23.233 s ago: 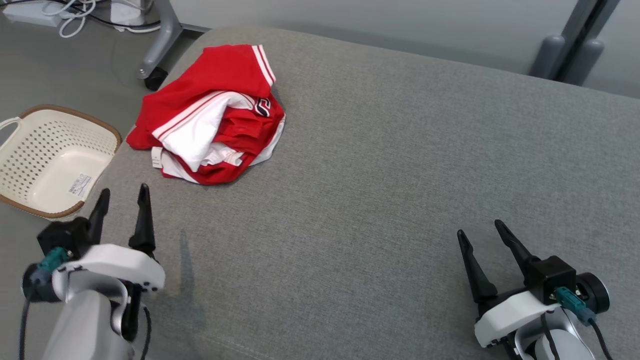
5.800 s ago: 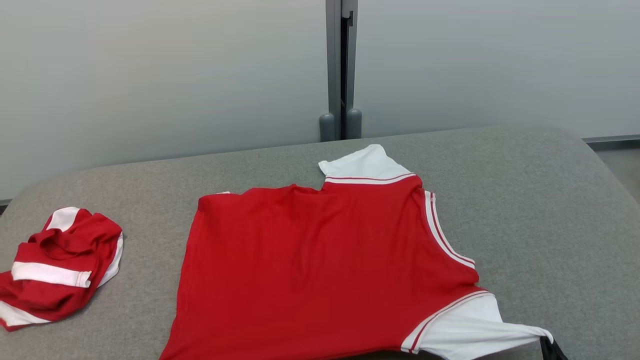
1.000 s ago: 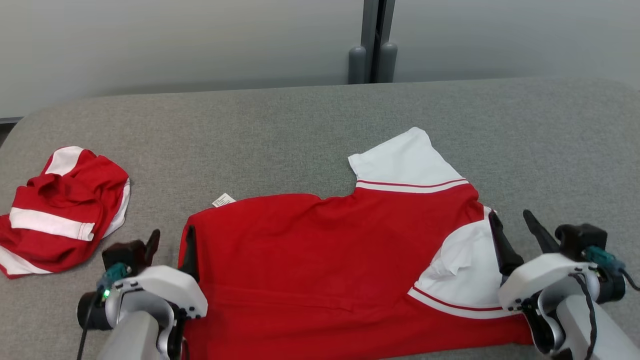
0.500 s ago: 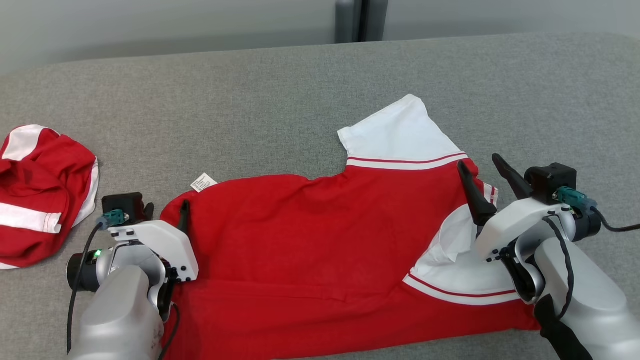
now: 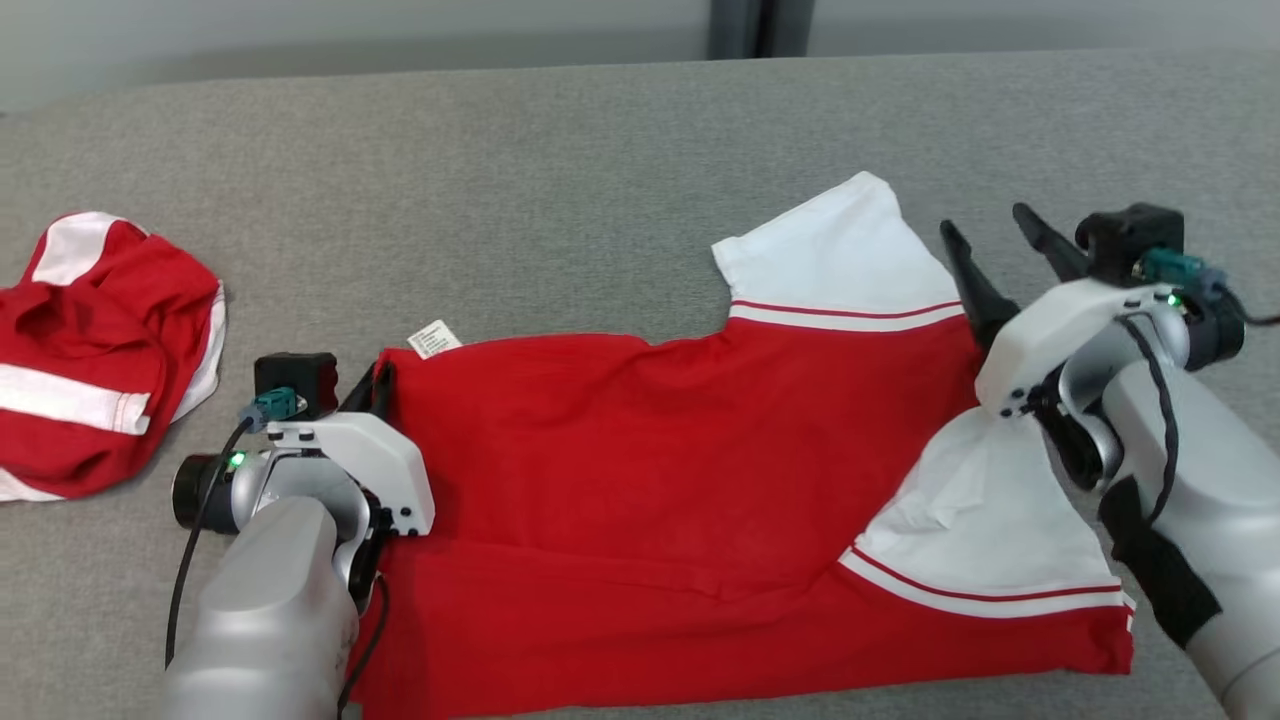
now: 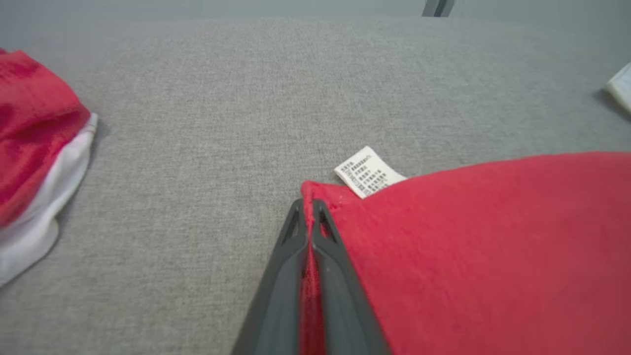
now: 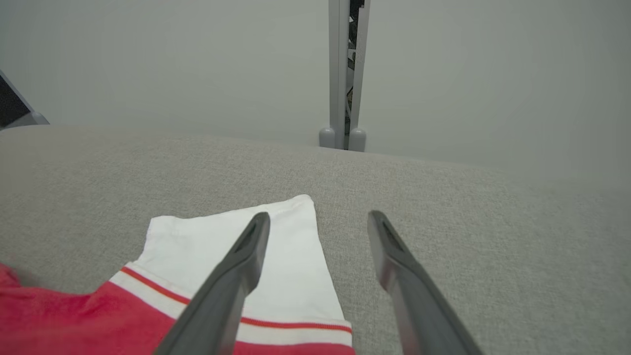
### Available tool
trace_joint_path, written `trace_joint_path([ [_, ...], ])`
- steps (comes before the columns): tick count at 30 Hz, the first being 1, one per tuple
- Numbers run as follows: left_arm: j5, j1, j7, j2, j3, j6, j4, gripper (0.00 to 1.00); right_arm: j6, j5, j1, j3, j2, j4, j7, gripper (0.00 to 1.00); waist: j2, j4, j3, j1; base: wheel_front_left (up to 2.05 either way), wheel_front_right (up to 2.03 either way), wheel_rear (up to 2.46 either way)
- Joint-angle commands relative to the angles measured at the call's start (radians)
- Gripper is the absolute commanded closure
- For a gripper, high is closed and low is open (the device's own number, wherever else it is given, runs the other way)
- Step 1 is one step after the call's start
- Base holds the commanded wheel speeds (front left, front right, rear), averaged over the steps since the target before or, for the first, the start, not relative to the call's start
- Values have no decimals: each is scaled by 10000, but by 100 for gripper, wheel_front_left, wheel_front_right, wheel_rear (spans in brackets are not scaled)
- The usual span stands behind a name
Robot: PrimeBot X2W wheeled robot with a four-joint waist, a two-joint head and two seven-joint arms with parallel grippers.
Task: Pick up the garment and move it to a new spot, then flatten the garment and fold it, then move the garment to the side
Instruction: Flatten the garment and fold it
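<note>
The left gripper (image 6: 306,212) has just closed. Half a second ago it stood wide open at the left corner of the garment (image 5: 650,450). Now it is pressed shut with a thin strip of red cloth inside, so it has hold of that corner. The label (image 6: 367,172) lies just right of its tips and a little beyond them, on the worktop (image 5: 560,200). How many layers of cloth it has caught I cannot tell, because the pinch shows only edge-on.

The right gripper (image 5: 985,222) stays fully open and holds nothing. In the last second it has gone forward, away from the crumpled near sleeve (image 5: 990,520), which is now behind it under the forearm, toward the far sleeve (image 5: 840,260). In the right wrist view it straddles the outer edge of this white sleeve, one side above cloth and the other above bare worktop. It seems not to touch the cloth yet.

The garment lies spread between the two grippers. Its red body is mostly flat, with a long crease across the middle, and the near sleeve is folded back onto the body. A red and white heap (image 5: 90,350) lies well to the left of the left gripper.

For the task, I judge that the moving is done and the flattening is in hand. One corner is secured, and the right side needs its own grip before the cloth can be pulled tight.
</note>
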Motion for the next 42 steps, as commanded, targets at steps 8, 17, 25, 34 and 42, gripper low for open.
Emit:
trace_joint_path([
  [8, -468, -415, -384, -12, -731, -198, -865, 100, -3, 237, -1924, 131, -150, 1620, 1633, 0, 0, 1214, 754, 0, 0, 0, 0],
  [17, -2131, -512, -407, -13, -2739, 122, -2258, 100, -1, 249, -3211, 44, -379, 3203, 2781, 0, 0, 2072, 1538, 0, 0, 0, 0],
  [25, -2854, -657, -413, -2, -3403, 672, -2672, 100, -3, 375, -3364, 200, -372, 3454, 3131, 100, 0, 2147, 1768, 0, 0, 0, 0],
  [34, -2452, -563, -415, 9, -2629, 1137, -3230, 100, -3, -317, -3829, -51, -890, 3700, 500, 100, 0, 1960, 1531, 0, 0, 0, 0],
  [42, -1788, 117, -414, 179, -1779, 969, -3519, 100, -3, -429, -3098, -751, -490, 3758, -469, 100, 0, 1466, 808, 0, 0, 0, 0],
])
